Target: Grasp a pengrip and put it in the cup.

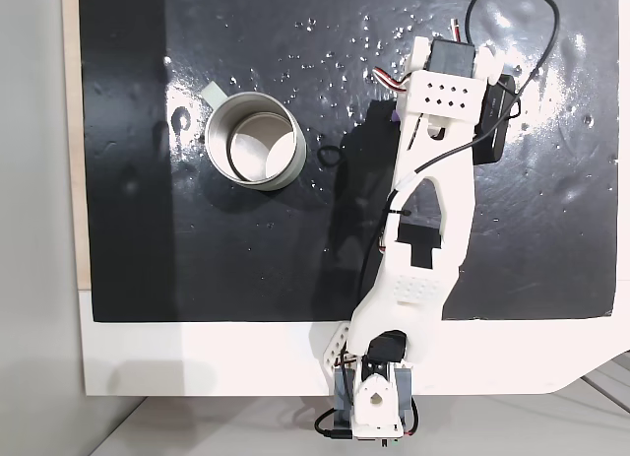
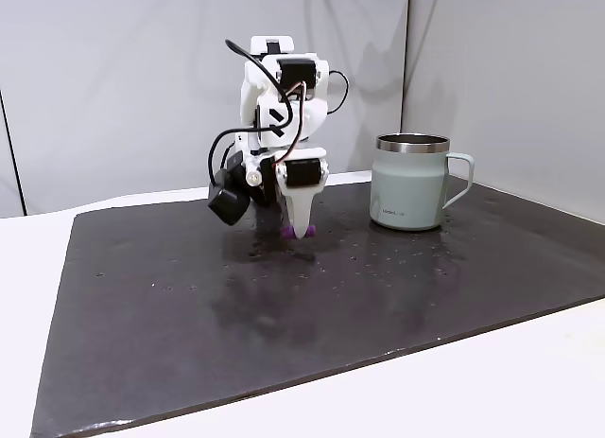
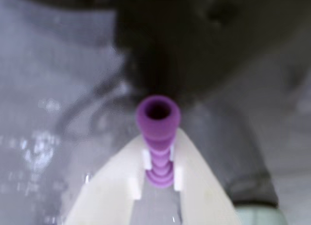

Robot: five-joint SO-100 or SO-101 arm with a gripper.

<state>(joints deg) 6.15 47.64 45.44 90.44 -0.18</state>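
Purple ribbed pengrip (image 3: 157,137) pinched lying flat at the mat; silvery cup (image 2: 412,183) stands apart, upright.

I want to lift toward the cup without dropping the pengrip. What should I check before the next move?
1. Pengrip sits between the jaws of the gripper: ok in the wrist view.
2. Firm clamp on it: cannot tell; one end sticks out past the tips.
3. Pengrip clear of the black mat: not ok; the tips are down at the mat.
4. Cup upright, mouth open: ok.
5. Cup stands apart from the arm: ok.
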